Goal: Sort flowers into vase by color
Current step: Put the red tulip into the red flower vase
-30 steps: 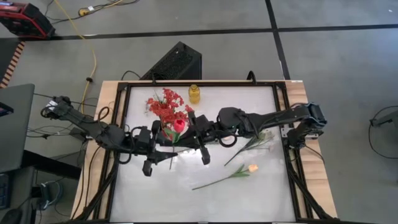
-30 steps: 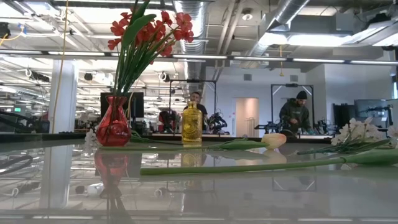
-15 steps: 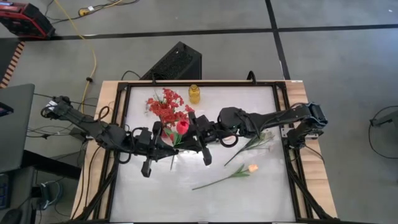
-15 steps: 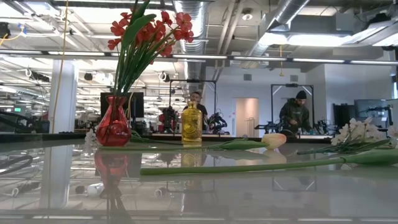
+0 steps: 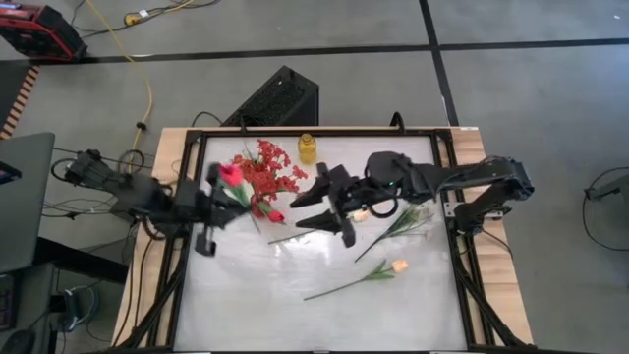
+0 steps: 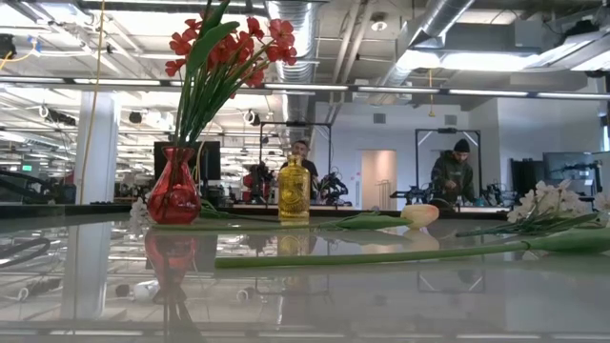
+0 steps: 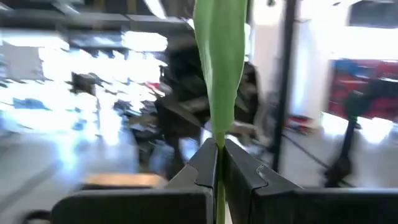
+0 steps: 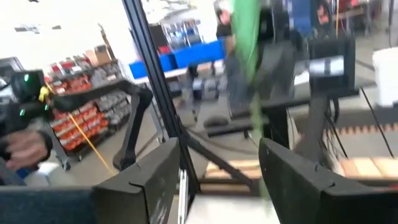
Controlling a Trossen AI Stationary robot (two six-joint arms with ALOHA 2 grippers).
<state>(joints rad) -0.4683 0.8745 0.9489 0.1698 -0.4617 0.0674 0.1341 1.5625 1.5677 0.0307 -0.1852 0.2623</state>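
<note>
My left gripper [image 5: 224, 199] is up over the table's left part, shut on a red tulip [image 5: 229, 175]. Its green leaf [image 7: 219, 56] rises ahead of the fingers [image 7: 205, 163]. My right gripper [image 5: 316, 205] hangs open over the table's middle with nothing between its fingers [image 8: 155, 174]. A red vase [image 6: 173, 188] holding red sprays [image 5: 267, 175] stands between the two. A cream tulip [image 5: 397, 265] and a white spray [image 5: 413, 216] lie flat on the table at the right. My left gripper pinches the red tulip's green stem [image 7: 219, 139] just below its leaf, between its two fingers. The fingers come about level from the table's left and lie across the stem. The tulip stands roughly upright, blossom up, lifted clear of the table.
A yellow vase [image 5: 308, 147] stands at the table's far edge, behind the red one. A black box [image 5: 278, 98] sits beyond the table. People stand in the room behind [image 6: 456, 171]. The table's near half is bare white surface [image 5: 295, 315] but for a cream tulip.
The red tulip has passed from my right gripper to my left. My right gripper has opened, let go and drawn back toward the table's right edge. My left gripper has carried the tulip up and toward the left edge, past the red vase.
</note>
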